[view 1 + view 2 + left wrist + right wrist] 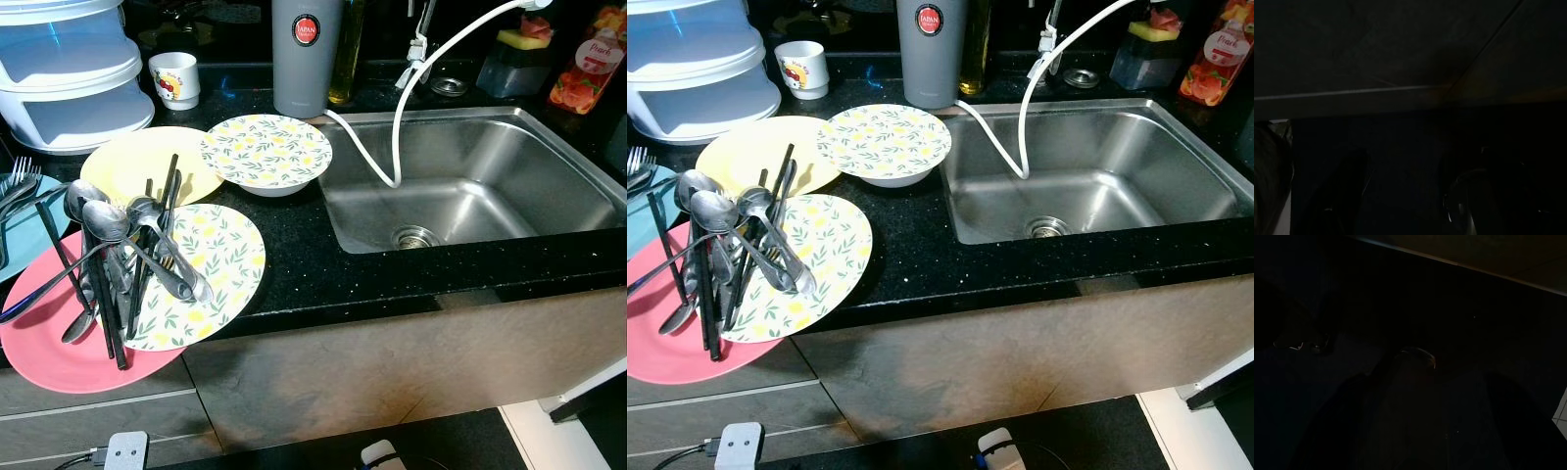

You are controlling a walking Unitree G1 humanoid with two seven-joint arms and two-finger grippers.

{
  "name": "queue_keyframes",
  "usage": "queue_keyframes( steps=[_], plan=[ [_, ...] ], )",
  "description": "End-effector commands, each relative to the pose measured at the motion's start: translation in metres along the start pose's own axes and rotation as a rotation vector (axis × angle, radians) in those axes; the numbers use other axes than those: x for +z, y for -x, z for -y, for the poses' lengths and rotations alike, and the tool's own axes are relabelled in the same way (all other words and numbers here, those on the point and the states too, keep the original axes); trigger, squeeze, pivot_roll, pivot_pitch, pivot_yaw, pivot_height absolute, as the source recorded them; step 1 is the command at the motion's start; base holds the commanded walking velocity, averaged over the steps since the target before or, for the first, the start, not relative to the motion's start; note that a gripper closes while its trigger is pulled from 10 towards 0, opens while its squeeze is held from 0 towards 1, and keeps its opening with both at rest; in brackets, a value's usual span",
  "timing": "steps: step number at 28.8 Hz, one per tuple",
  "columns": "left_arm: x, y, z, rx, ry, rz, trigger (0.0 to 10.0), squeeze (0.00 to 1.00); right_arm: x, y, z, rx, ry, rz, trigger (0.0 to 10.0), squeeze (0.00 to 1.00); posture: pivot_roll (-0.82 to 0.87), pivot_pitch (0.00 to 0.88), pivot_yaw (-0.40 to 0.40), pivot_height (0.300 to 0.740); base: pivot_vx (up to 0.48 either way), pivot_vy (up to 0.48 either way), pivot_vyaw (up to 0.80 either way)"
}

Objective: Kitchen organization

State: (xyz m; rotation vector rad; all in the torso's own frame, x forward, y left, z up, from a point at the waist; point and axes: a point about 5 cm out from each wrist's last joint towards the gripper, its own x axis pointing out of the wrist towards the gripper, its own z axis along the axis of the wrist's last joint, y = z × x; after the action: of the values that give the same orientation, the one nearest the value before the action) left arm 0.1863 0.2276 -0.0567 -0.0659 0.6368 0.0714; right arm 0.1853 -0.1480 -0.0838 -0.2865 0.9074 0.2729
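At the desk's point(294, 264) near left edge lies a pink plate point(59, 357), overlapped by a flat lemon-patterned plate point(211, 274). A heap of cutlery point(122, 259) sprawls across both: several spoons and black chopsticks, too tangled to count. Left of that, forks point(18, 174) rest on a blue plate point(10, 230). Behind sit a yellow plate point(132, 166) and a second lemon-patterned dish point(266, 152), which looks like a bowl, just beside the steel sink point(470, 186); a white hose point(377, 147) dips into the basin. Farther back stand a white tiered rack point(69, 78), one small cup point(174, 78) and a grey tumbler point(306, 54). Both wrist views are nearly black; whether either arm's fingers are spread or closed cannot be told, nor how the dishes lie relative to them.
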Motion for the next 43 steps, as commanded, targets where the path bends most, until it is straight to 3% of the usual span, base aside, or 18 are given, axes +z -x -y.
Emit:
queue_keyframes(
  steps=[1,15,16,19,23,34,43],
  plan=[
    [-0.01,0.005,-0.001,0.008,0.01,-0.03,10.0,0.0,-0.018,0.004,-0.003,0.017,-0.006,-0.062,10.0,0.0,0.1,0.201,0.006,0.74,0.0,0.0,0.0],
    [-0.003,0.001,0.004,-0.013,0.071,0.013,10.0,0.0,-0.014,0.002,-0.007,0.037,0.03,-0.057,10.0,0.0,0.12,0.171,0.0,0.74,0.0,0.0,0.0],
    [0.004,0.0,0.007,-0.047,0.111,0.065,10.0,0.0,-0.012,0.002,-0.006,0.039,0.039,-0.057,10.0,0.0,0.12,0.162,-0.002,0.74,0.0,0.0,0.0],
    [0.008,0.0,0.009,-0.067,0.143,0.098,10.0,0.0,-0.01,0.001,-0.006,0.038,0.04,-0.055,10.0,0.0,0.12,0.16,-0.003,0.74,0.0,0.0,0.0],
    [0.011,-0.002,0.006,-0.02,0.145,0.105,10.0,0.0,-0.004,0.0,-0.005,0.038,0.049,-0.037,10.0,0.0,0.12,0.153,-0.005,0.74,0.0,0.0,0.0],
    [-0.003,0.002,0.009,-0.061,0.101,0.041,10.0,0.0,-0.009,0.001,-0.008,0.05,0.06,-0.047,10.0,0.0,0.11,0.155,-0.009,0.74,0.0,0.0,0.0],
    [-0.009,0.004,0.011,-0.06,0.127,0.027,10.0,0.0,-0.01,0.002,-0.007,0.046,0.046,-0.022,10.0,0.0,0.11,0.163,-0.008,0.74,0.0,0.0,0.0]
  ],
)
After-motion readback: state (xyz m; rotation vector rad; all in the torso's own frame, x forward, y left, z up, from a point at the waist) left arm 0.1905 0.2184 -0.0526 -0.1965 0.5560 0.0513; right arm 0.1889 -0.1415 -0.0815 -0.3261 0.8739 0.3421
